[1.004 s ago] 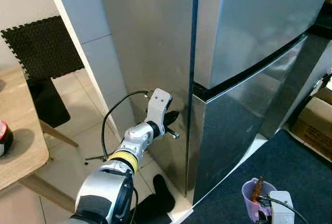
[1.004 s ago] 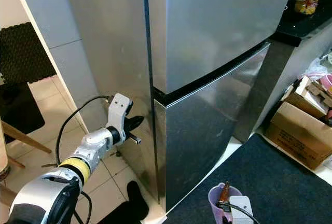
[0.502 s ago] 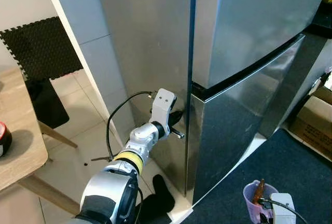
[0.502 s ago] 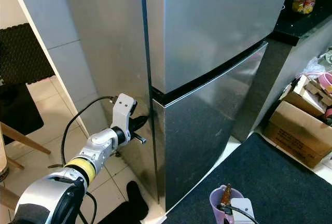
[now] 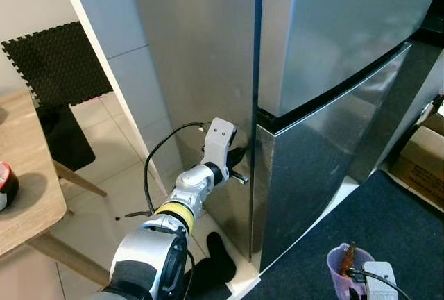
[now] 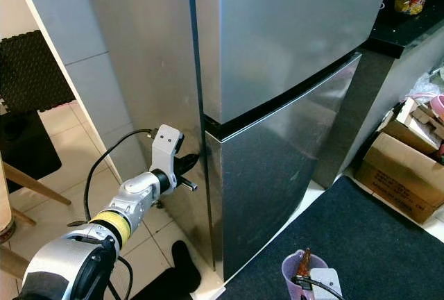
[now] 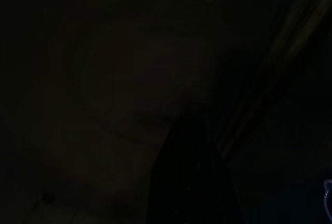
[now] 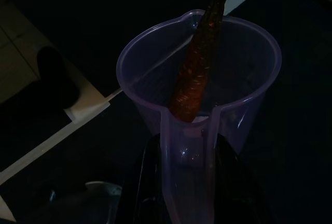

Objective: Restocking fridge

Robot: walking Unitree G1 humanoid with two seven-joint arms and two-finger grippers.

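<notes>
Purple jug [image 8: 199, 105], clamped by the right gripper [image 8: 189, 182], holds a carrot [image 8: 197, 63] tip-up.

The left gripper [image 5: 239, 157] has moved only slightly, staying at the edge of the lower door [image 5: 312, 168]. The purple jug [image 5: 345, 269] sits slightly lower and further right.

Brushed glossy steel fridge [image 5: 326, 43]; translucent plastic jug [image 8: 199, 99].
</notes>
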